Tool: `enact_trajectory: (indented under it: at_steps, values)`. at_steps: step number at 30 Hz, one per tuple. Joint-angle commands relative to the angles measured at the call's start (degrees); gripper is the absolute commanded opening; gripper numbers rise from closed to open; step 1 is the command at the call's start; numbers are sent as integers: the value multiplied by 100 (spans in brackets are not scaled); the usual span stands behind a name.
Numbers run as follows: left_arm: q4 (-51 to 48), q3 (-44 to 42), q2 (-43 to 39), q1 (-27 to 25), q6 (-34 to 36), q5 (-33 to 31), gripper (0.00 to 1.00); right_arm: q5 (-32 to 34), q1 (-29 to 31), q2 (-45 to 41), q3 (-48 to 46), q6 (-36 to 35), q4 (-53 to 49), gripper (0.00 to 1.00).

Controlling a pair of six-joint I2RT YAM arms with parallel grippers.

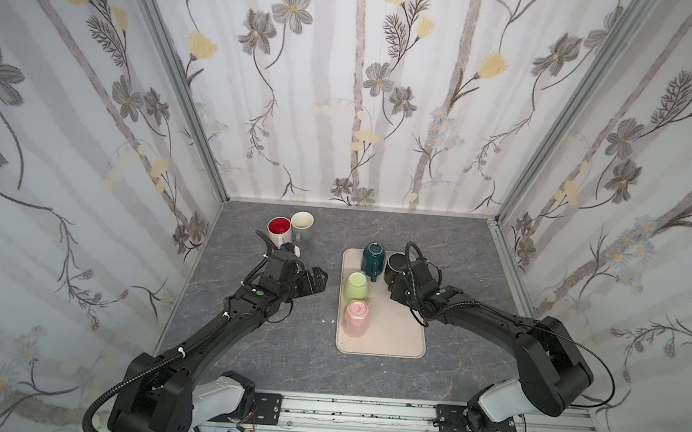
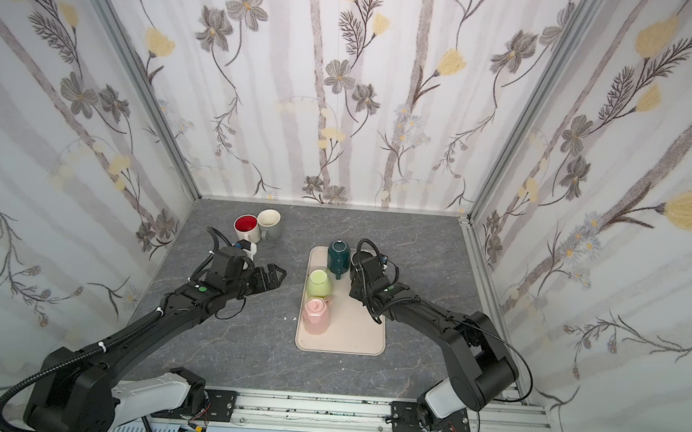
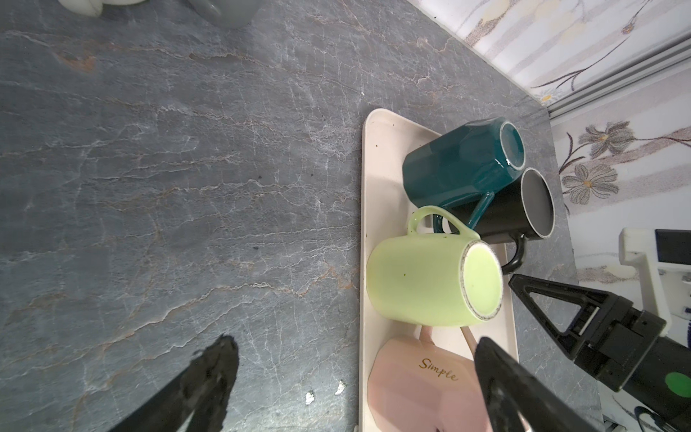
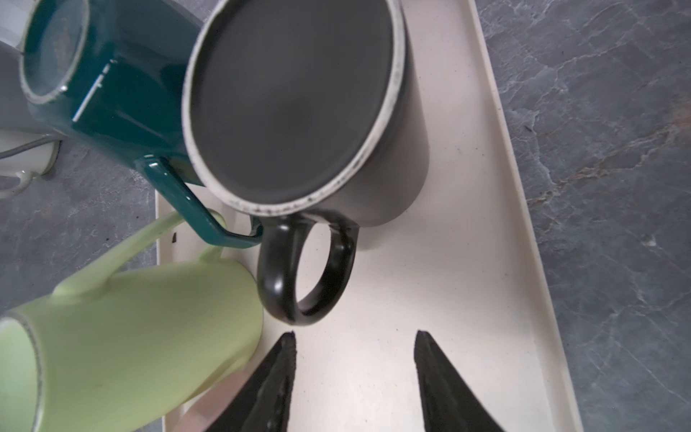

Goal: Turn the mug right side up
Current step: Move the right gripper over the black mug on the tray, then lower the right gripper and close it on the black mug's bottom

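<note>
The table (image 1: 285, 346) is a flat grey slab with a stone-like veined surface, matte. On its right half lies a cream tray (image 1: 394, 337), rectangular with rounded corners and a low raised rim, smooth-faced. The left gripper (image 1: 319, 275) hangs above bare table beside the tray's left edge, its black triangular fingers spread wide with nothing between them. The right gripper (image 4: 354, 333) sits low over the tray, jaws apart and empty, tips just short of the black mug's handle (image 4: 306, 269). The black mug (image 1: 393, 266) stands mouth down at the tray's far right corner: a plain cylinder, satin finish, flat base ringed by a rough unglazed white rim, with a glossy round loop handle. Beside it stands a teal mug (image 1: 373, 257), glossy and faceted, also inverted; its angular handle appears to touch the black one. Nearer are a pale green mug (image 1: 356, 286), smooth and rounded, and a pink mug (image 1: 356, 318), faceted, both base up. Off the tray, at the far left, a white mug (image 1: 280, 229) with a red interior and a grey mug (image 1: 303, 224) stand upright, touching.
</note>
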Motion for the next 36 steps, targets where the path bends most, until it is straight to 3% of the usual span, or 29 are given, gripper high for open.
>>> enact_trajectory:
  at_steps: [1, 8, 18, 27, 36]
  values:
    - [192, 48, -1, 0, 6, 16, 100, 34, -21, 49, 69, -205, -1, 53]
    - [227, -36, -18, 0, -53, 62, 100, -285, -40, 167, 288, -424, -4, 52]
    - [477, -212, 47, 0, -145, 88, 100, -45, -101, 287, 498, -374, -58, 52]
    - [552, -353, -58, -8, -216, 77, 100, 212, -185, 557, 682, -483, -313, 46]
    - [663, -429, -23, -11, -291, 57, 100, 445, -265, 242, 486, -607, -501, 40]
